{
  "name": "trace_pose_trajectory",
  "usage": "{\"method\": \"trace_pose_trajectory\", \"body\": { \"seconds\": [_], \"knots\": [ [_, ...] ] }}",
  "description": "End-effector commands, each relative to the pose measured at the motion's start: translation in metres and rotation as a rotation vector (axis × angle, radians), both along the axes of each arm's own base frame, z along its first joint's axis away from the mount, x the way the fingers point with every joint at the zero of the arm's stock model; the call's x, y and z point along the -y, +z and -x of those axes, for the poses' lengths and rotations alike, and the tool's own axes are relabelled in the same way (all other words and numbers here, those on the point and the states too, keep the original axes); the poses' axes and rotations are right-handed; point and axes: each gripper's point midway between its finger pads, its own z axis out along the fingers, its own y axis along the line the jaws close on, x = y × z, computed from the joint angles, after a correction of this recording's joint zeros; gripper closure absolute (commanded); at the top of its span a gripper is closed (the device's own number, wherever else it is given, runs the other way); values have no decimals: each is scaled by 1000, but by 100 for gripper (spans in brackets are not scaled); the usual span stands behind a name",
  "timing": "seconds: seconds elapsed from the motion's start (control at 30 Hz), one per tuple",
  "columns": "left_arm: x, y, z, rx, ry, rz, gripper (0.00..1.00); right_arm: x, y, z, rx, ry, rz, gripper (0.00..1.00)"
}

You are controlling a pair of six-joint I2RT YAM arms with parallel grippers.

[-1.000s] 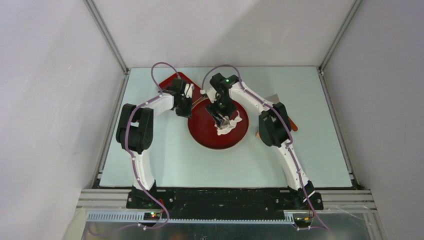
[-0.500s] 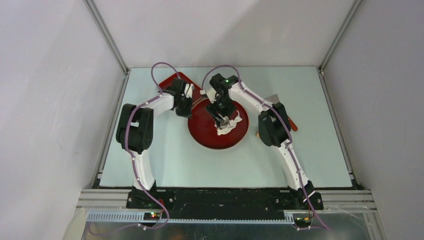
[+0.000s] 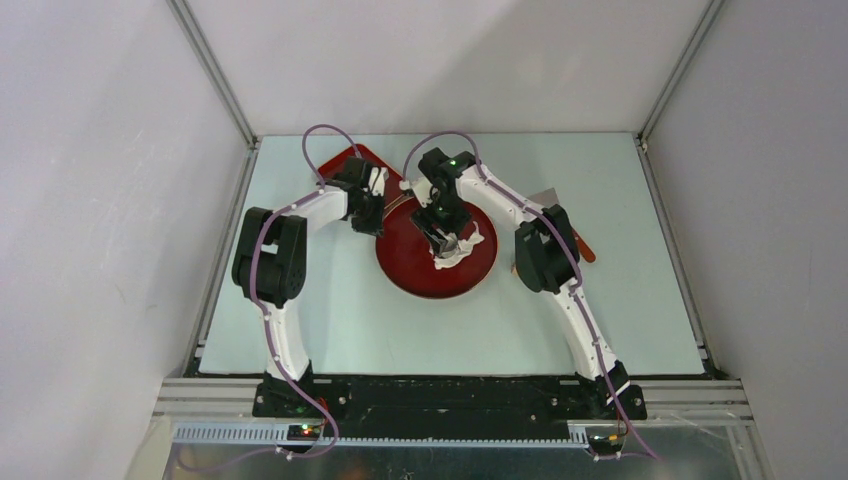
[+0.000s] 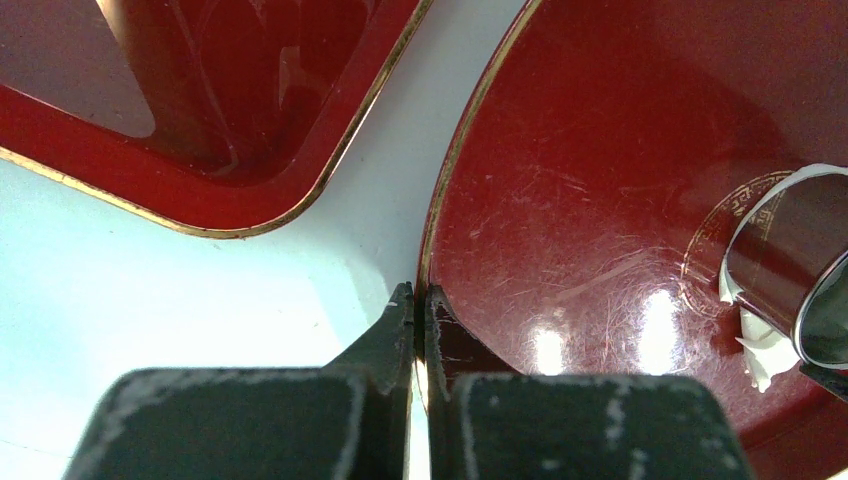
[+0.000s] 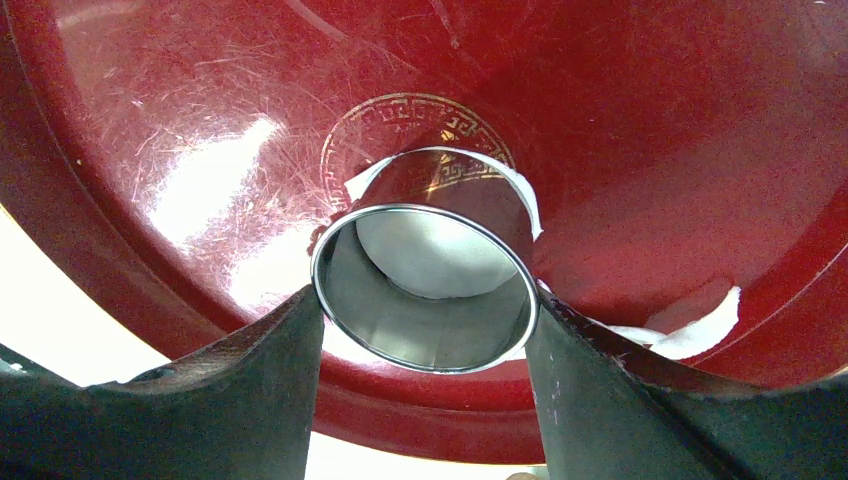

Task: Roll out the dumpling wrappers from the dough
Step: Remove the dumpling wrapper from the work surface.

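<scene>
Top external: pale table (image 3: 330, 330), grey walls (image 3: 100, 200), dough (image 3: 455, 262) on plate (image 3: 410, 270).

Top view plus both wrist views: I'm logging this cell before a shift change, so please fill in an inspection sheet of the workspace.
Surface: pale table, matte.
Job's things: round red plate at centre; metal ring cutter set on white dough, a round wrapper inside it; ragged dough scrap beside it; red tray next to the plate.
Clutter: grey-and-orange item partly hidden behind the right arm.
Grippers: left gripper shut on the plate's rim; right gripper shut on the cutter.
Cables: purple cables loop above both wrists.
Surroundings: plain white walls, metal frame posts.
</scene>
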Motion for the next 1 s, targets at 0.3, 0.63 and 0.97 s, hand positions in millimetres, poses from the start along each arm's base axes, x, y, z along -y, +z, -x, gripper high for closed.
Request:
{"method": "trace_pose_trajectory", "body": {
  "seconds": [0.3, 0.63, 0.97],
  "knots": [
    [-1, 16, -3, 45, -1, -3, 100, -2, -44, 8, -47, 24, 80, 65],
    [-2, 17, -3, 47, 1, -6, 100, 1, -70, 11, -105, -40, 131, 69],
    [-2, 17, -3, 46, 1, -5, 100, -8, -78, 3, -75, -165, 141, 84]
  ]
}}
